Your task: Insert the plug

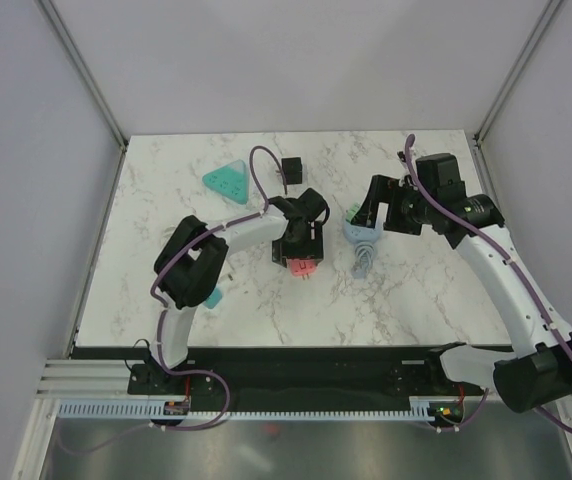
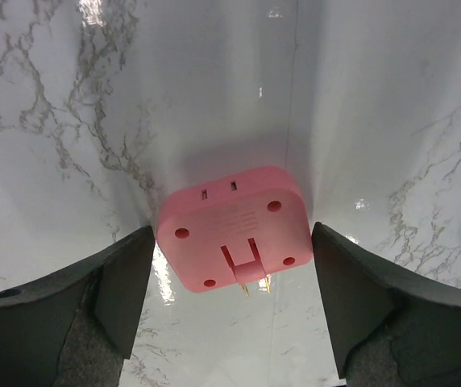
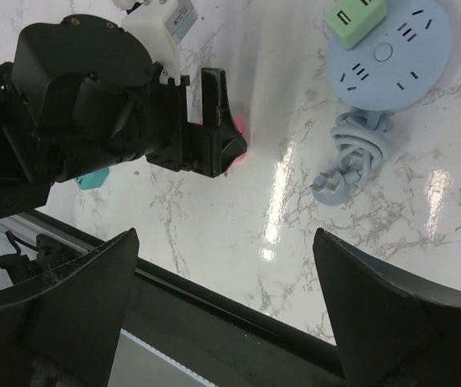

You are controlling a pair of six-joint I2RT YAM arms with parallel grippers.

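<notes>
My left pincer [image 2: 232, 278] is spread apart around the pink plug [image 2: 234, 230] (not touching); my right pincer [image 3: 224, 246], also spread, hangs near the blue socket [image 3: 392, 52].

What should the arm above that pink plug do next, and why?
Probably close the left gripper on the pink plug. Its jaws stand wide on either side of the plug, which lies flat on the marble table with its prongs showing, not lifted. It has to be gripped before it can be carried to the blue power strip nearby.
</notes>
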